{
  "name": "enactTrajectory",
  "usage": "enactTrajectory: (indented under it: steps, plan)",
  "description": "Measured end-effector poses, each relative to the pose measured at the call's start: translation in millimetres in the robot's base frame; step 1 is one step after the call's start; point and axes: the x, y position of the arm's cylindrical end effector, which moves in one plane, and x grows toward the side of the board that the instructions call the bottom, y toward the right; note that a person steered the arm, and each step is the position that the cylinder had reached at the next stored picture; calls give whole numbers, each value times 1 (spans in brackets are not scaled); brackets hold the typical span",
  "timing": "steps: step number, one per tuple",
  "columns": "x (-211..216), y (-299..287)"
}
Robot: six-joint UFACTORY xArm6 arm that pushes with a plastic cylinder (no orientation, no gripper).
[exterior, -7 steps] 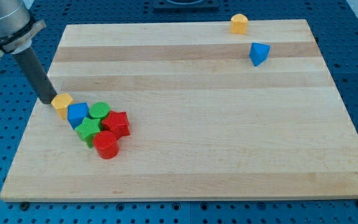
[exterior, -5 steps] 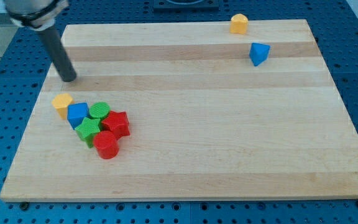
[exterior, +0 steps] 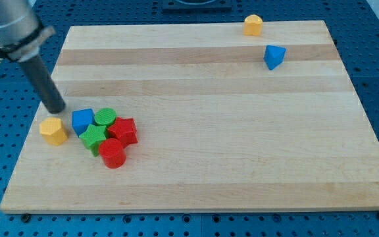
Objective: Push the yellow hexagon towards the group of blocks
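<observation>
A yellow hexagon [exterior: 53, 130] lies near the board's left edge, apart from the group to its right. The group holds a blue block [exterior: 81, 121], a green cylinder [exterior: 105, 118], a green star-shaped block [exterior: 93, 138], a red star-shaped block [exterior: 124, 131] and a red cylinder [exterior: 112, 153]. My tip [exterior: 56, 108] stands just above the yellow hexagon and left of the blue block, touching neither.
A second yellow block [exterior: 253, 25] sits at the board's top edge on the right. A blue block [exterior: 274, 56] lies just below it. The wooden board [exterior: 209, 118] rests on a blue perforated table.
The yellow hexagon has shifted down and to the left, away from the blue block. My tip went up and right, then came back down to just above the hexagon.
</observation>
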Motion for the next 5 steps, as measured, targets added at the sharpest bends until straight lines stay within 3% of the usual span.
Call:
enactTrajectory:
  steps: [2, 3, 5]
  plan:
    - [49, -8]
    - [66, 31]
    - [79, 41]
